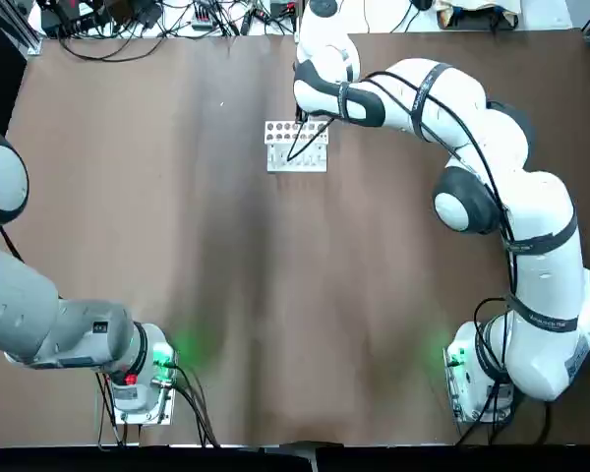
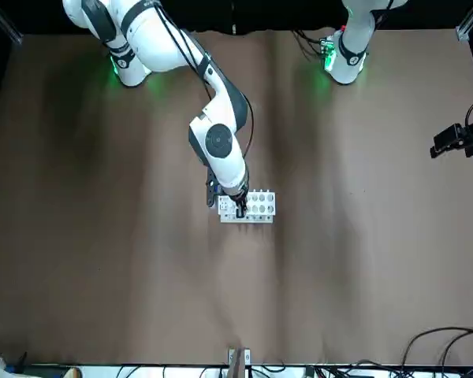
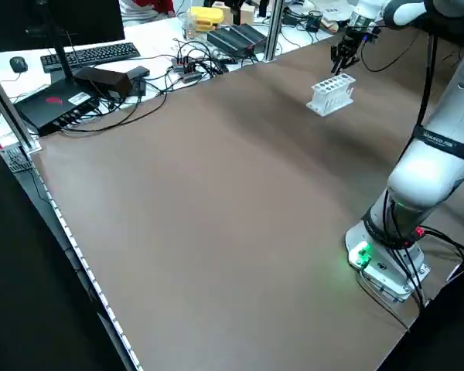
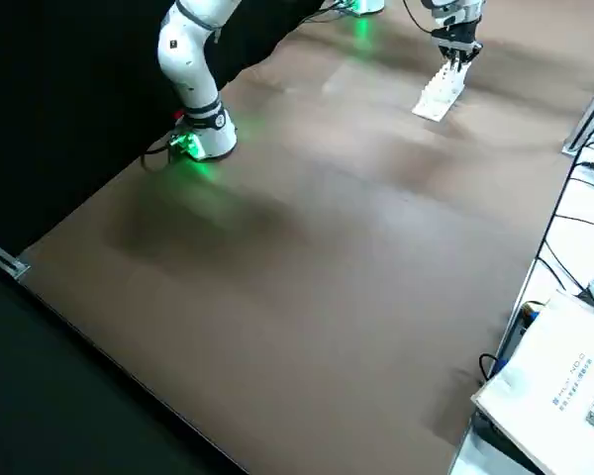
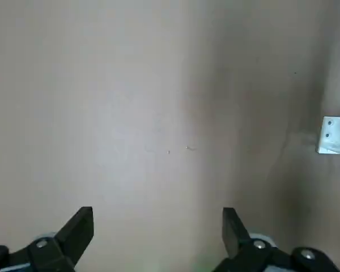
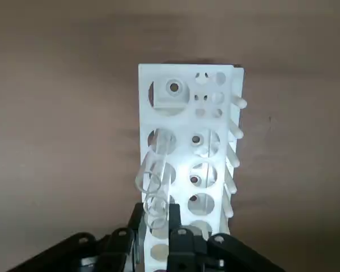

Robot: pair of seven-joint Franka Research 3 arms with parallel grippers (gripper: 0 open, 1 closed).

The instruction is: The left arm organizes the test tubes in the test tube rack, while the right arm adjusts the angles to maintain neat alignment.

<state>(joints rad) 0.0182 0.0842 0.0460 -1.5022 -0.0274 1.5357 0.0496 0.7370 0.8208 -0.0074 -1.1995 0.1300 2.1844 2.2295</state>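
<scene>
White rack (image 6: pixel 184 122) w/ clear tubes (image 6: pixel 156 181); R claw (image 6: pixel 157 218) at tubes.

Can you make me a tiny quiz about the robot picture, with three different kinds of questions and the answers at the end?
1. Which claw is at the white rack?
a) left claw
b) right claw
c) neither
2. True or false: the left claw is shut.
3. Fill in the blank: the big holes in the rack's top are ____ in shape.

Key: 1. b; 2. false, the left claw is open; 3. round.
</scene>
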